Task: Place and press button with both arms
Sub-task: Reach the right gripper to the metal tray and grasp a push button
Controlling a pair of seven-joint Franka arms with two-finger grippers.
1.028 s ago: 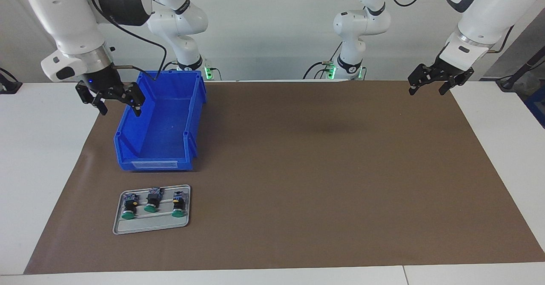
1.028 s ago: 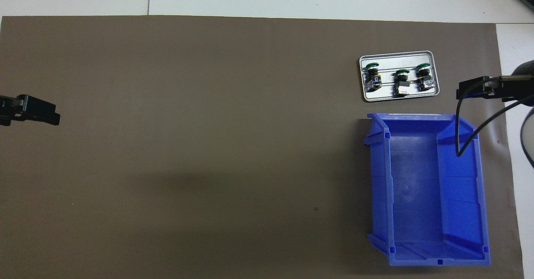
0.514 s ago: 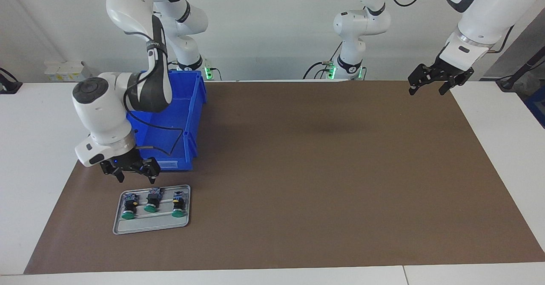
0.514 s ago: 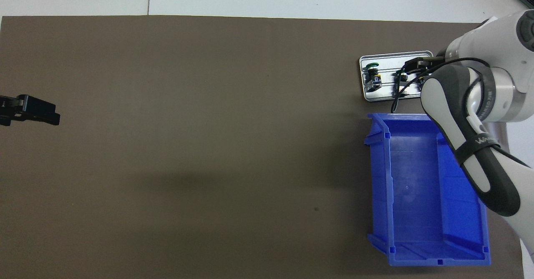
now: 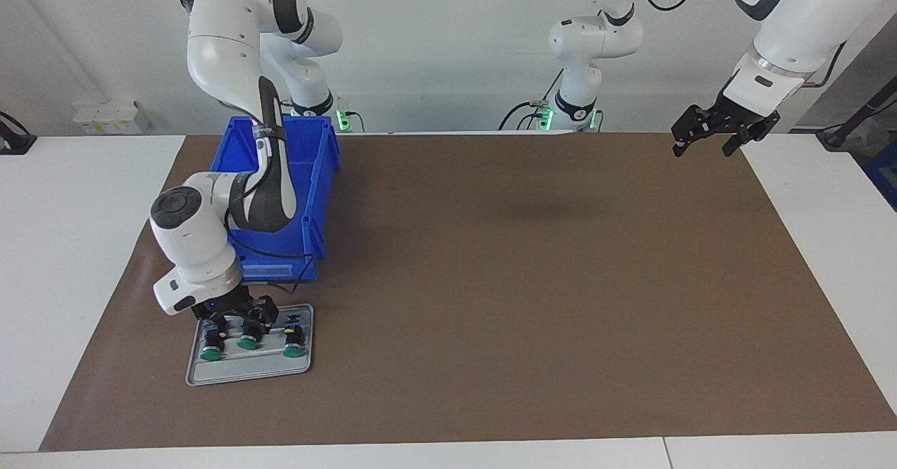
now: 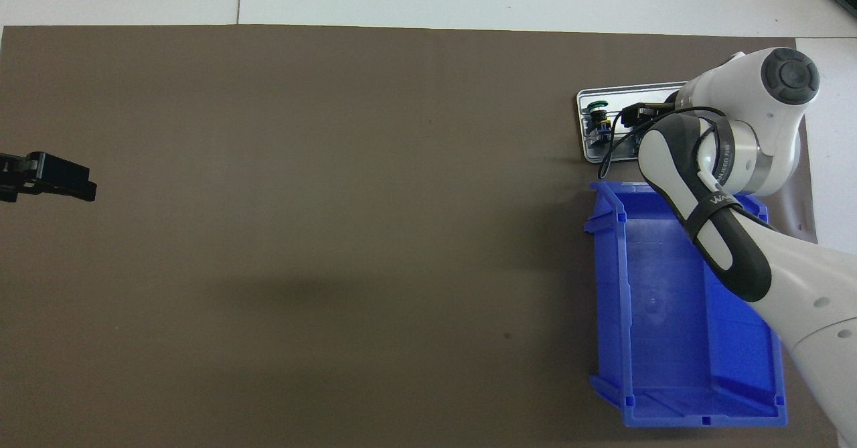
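Three buttons with green caps lie in a row on a small grey metal tray point(image 5: 247, 373): one toward the table's end point(image 5: 209, 353), the middle one point(image 5: 247, 343), and one toward the centre point(image 5: 293, 350). My right gripper point(image 5: 244, 322) is low over the tray, open, its fingers either side of the middle button's base. In the overhead view the right arm covers most of the tray point(image 6: 584, 155); only one button point(image 6: 598, 108) and the gripper's black body point(image 6: 639, 112) show. My left gripper point(image 5: 705, 141) waits open in the air over the mat's corner at the left arm's end, and also shows in the overhead view point(image 6: 63, 184).
A blue open-front bin point(image 5: 284, 195) stands on the brown mat point(image 5: 532, 280) beside the tray, nearer to the robots; the right arm reaches over it. It also shows in the overhead view point(image 6: 663, 314).
My right arm swung from beside the bin's near end out over the bin and came down onto the tray, at the middle button. The left arm has not moved.
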